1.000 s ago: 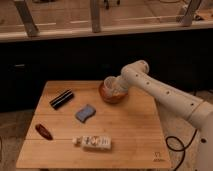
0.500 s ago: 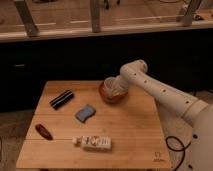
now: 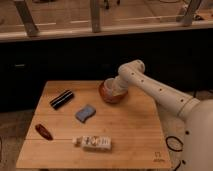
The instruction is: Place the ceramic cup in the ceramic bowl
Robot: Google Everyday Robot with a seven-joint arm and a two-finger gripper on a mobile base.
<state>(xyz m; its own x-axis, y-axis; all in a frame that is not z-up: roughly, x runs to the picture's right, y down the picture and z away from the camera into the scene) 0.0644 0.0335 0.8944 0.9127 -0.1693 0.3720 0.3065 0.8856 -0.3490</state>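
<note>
The orange-red ceramic bowl (image 3: pixel 110 95) stands on the wooden table (image 3: pixel 130 130) near its far edge, right of centre. The off-white ceramic cup (image 3: pixel 110 85) is in the bowl's opening, its lower part hidden by the rim. My gripper (image 3: pixel 118 88) reaches down from the white arm on the right and is at the cup, over the bowl. I cannot tell whether the cup rests on the bowl's bottom.
A black cylinder (image 3: pixel 61 99) lies at the table's left back. A blue-grey sponge (image 3: pixel 85 113) lies in the middle. A dark red object (image 3: pixel 43 131) lies at the front left. A white bottle (image 3: pixel 93 143) lies near the front edge.
The arm's elbow has shifted slightly to the left. The cup and the gripper stay at the bowl. The other objects have not moved.
</note>
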